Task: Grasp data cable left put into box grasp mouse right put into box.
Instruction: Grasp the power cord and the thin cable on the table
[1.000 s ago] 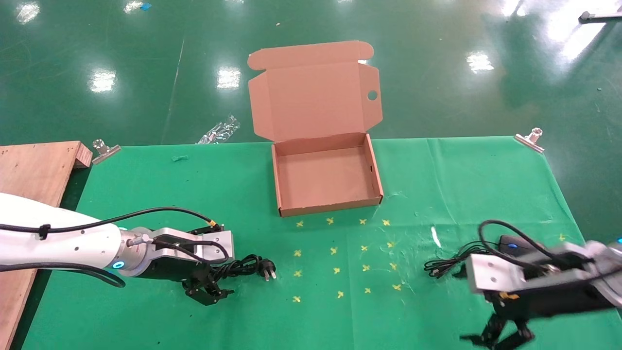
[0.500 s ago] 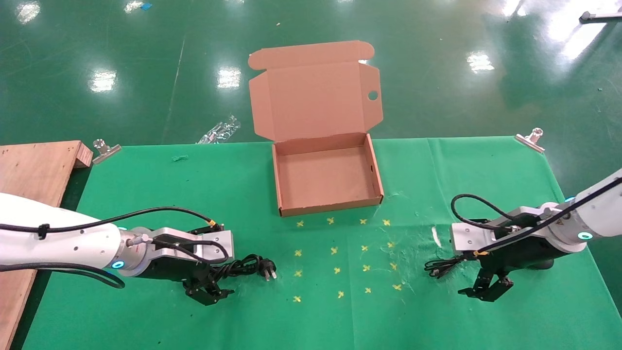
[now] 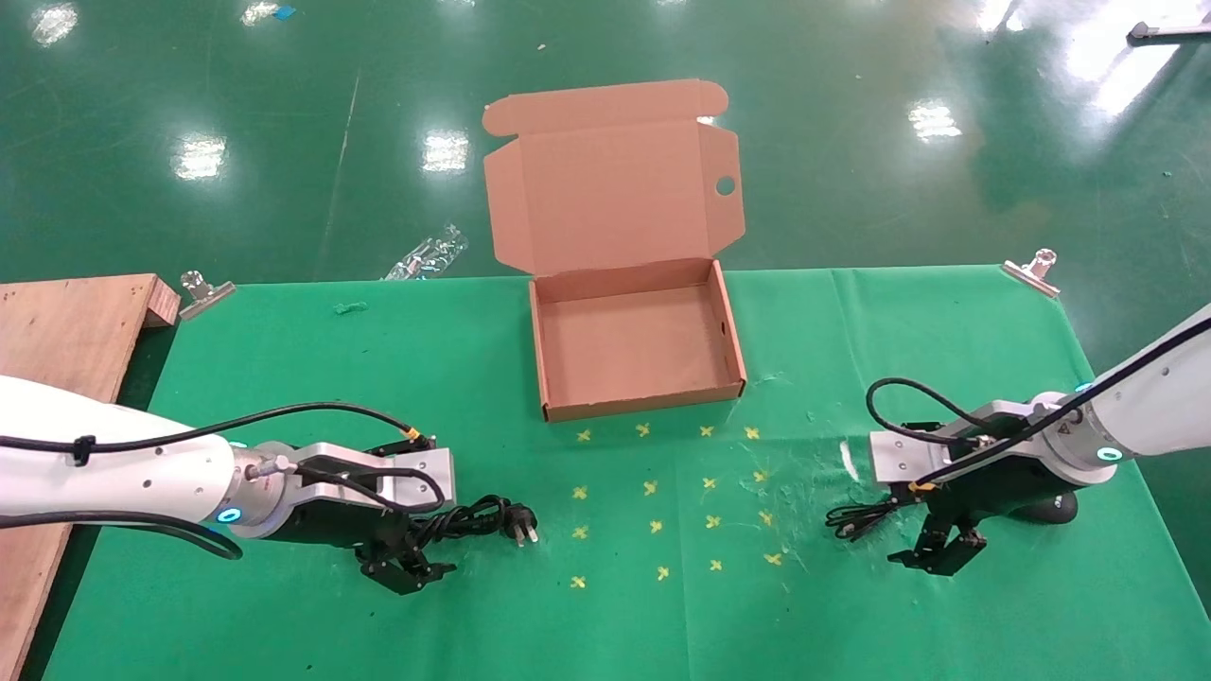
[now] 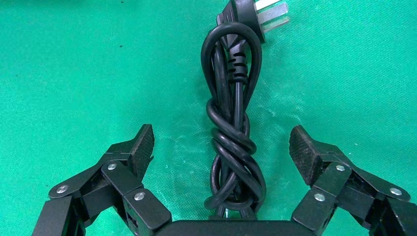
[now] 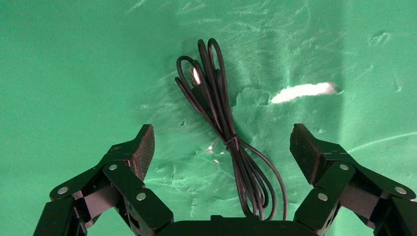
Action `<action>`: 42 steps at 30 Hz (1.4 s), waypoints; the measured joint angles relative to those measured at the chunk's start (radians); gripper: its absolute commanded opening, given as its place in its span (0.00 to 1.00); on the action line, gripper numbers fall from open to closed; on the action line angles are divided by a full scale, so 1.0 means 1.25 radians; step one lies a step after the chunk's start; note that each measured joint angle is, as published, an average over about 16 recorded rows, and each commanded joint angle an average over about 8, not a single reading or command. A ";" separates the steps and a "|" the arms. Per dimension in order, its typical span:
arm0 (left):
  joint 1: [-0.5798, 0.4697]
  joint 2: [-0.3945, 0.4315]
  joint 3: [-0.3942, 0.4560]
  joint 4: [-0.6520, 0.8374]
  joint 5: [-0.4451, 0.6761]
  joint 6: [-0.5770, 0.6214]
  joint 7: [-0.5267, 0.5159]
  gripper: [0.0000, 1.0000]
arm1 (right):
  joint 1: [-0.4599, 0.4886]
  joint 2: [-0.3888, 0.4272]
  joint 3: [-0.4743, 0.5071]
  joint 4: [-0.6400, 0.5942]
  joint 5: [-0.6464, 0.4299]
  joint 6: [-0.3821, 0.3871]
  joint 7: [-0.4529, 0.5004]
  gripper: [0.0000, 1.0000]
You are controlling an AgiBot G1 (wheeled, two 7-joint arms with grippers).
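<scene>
The left gripper (image 4: 221,152) sits low at the near left of the green table (image 3: 284,378), fingers spread wide, with the cable (image 4: 232,123) lying between them, untouched; its plug (image 3: 518,523) points right. The right gripper (image 5: 221,152) at the near right is also spread, straddling the mouse's thin wire (image 5: 221,128). The mouse (image 3: 1052,509) lies just right of that gripper, partly hidden. The box (image 3: 549,359) stands open at the far middle.
</scene>
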 measured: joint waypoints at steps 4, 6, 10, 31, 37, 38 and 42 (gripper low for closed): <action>0.000 0.000 0.000 0.000 0.000 0.000 0.000 0.00 | 0.001 -0.001 0.000 -0.003 0.000 0.002 -0.001 0.00; 0.000 0.000 0.000 0.000 0.000 0.000 0.000 0.00 | 0.000 0.000 0.000 0.000 0.001 0.001 0.000 0.00; 0.000 0.000 0.000 0.000 0.000 0.000 0.000 0.00 | -0.001 0.003 0.001 0.008 0.002 -0.002 0.002 0.00; 0.000 0.000 0.000 0.000 -0.002 0.000 0.000 0.00 | -0.006 0.009 0.002 0.024 0.004 -0.008 0.007 0.00; 0.000 0.000 0.000 -0.001 -0.003 0.000 0.000 0.00 | -0.006 0.010 0.002 0.025 0.005 -0.009 0.007 0.00; 0.000 0.000 0.000 -0.001 -0.003 0.000 0.000 0.00 | -0.006 0.010 0.002 0.025 0.005 -0.009 0.007 0.00; 0.000 0.000 0.000 -0.001 -0.003 0.000 0.000 0.00 | -0.006 0.010 0.002 0.026 0.005 -0.009 0.007 0.00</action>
